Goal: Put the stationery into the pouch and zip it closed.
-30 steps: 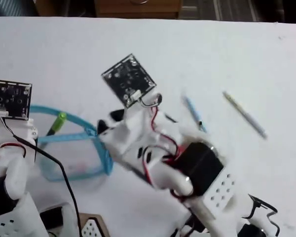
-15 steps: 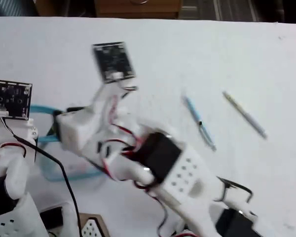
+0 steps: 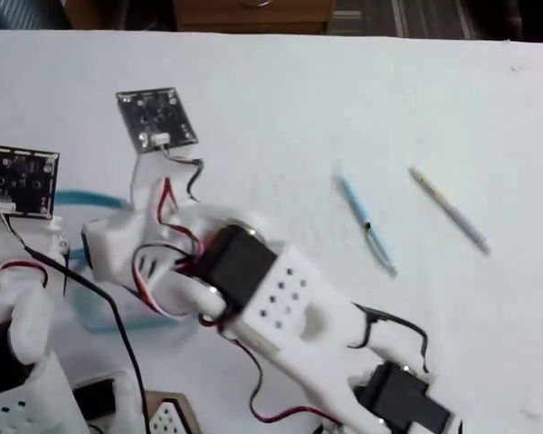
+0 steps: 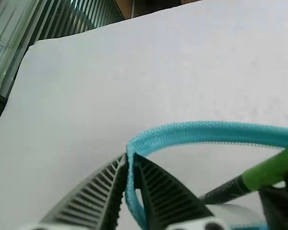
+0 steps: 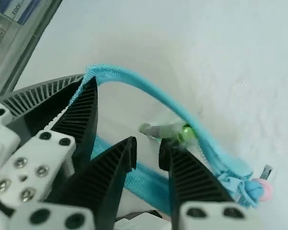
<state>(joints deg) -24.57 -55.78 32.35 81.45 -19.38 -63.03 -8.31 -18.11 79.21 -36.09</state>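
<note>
Left gripper (image 4: 129,160) clamped on pouch (image 4: 206,130) rim, my right gripper (image 5: 148,143) parted at pouch mouth, beside green pen (image 5: 175,130).

Soft, even light floods the white tabletop (image 3: 281,81), almost washed out in the high view, with only a faint grey shadow under the white plastic arm (image 3: 290,307). The room (image 3: 90,14) beyond the far edge is dim. In the left wrist view the turquoise fabric zipper band (image 4: 206,132) throws a pale, diffuse shadow; the black ribbed left gripper (image 5: 148,143) stands dark against the bright surface.
</note>
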